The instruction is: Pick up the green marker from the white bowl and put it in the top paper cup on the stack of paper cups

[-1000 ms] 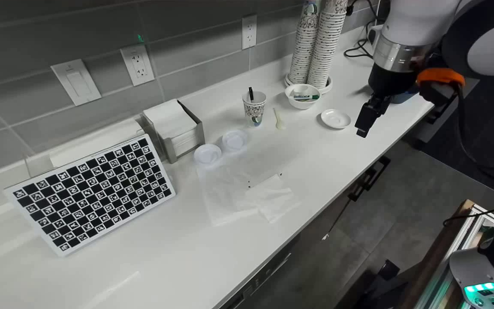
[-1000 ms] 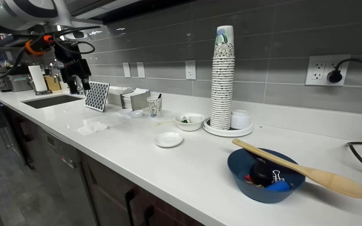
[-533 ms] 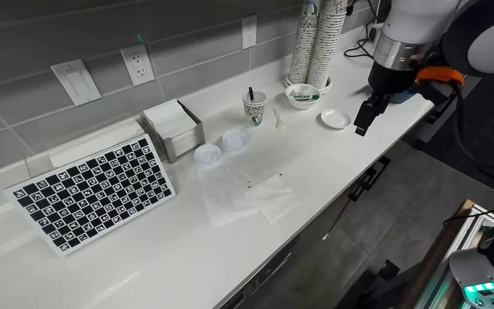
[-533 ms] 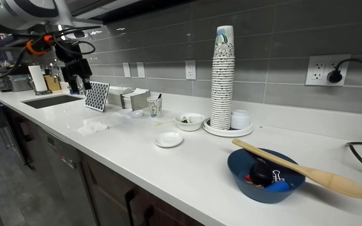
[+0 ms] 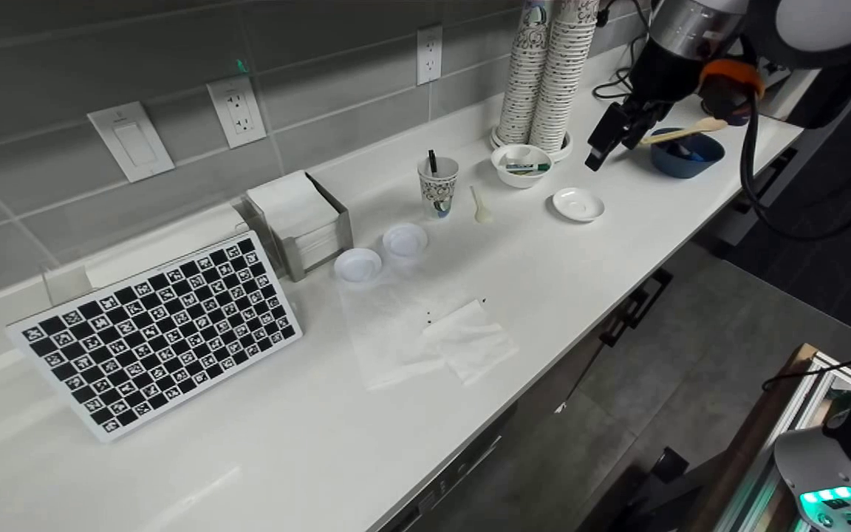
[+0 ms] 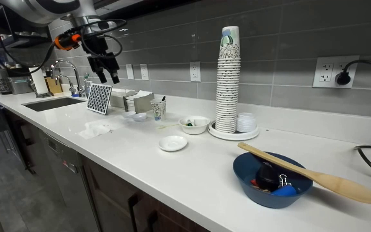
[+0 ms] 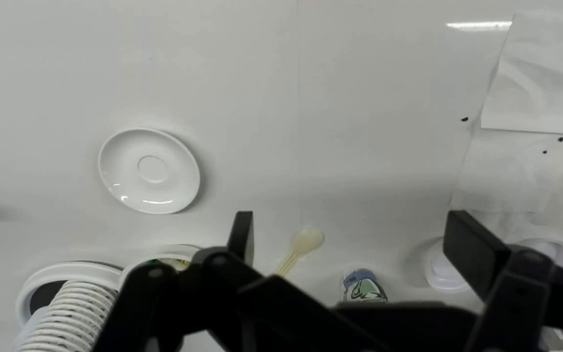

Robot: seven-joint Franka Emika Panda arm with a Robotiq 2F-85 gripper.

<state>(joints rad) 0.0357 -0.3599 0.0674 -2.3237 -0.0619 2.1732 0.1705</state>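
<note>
The green marker (image 5: 527,168) lies inside the white bowl (image 5: 517,182). In an exterior view the bowl (image 6: 194,130) shows with the marker's green end (image 6: 189,123) inside. The stack of paper cups (image 5: 437,198) is short and patterned, with a black marker standing in the top cup. It also shows in the wrist view (image 7: 363,286), partly hidden by the gripper. My gripper (image 7: 355,234) is open and empty, held high above the counter. In the wrist view its left finger partly covers the bowl. The gripper also shows in both exterior views (image 5: 594,161) (image 6: 109,79).
Tall cup columns (image 5: 562,81) stand behind the bowl. A flat white dish (image 5: 578,205) and a pale plastic spoon (image 5: 479,205) lie near it. A blue bowl (image 6: 272,201) holds a wooden spoon (image 6: 343,185). A napkin holder (image 5: 307,229), lids (image 5: 357,264) and a checkered board (image 5: 159,332) stand along the counter.
My gripper has moved up and across, toward the wall at the back of the counter, mostly within the last half second. It stays empty. The objects have not visibly moved.
</note>
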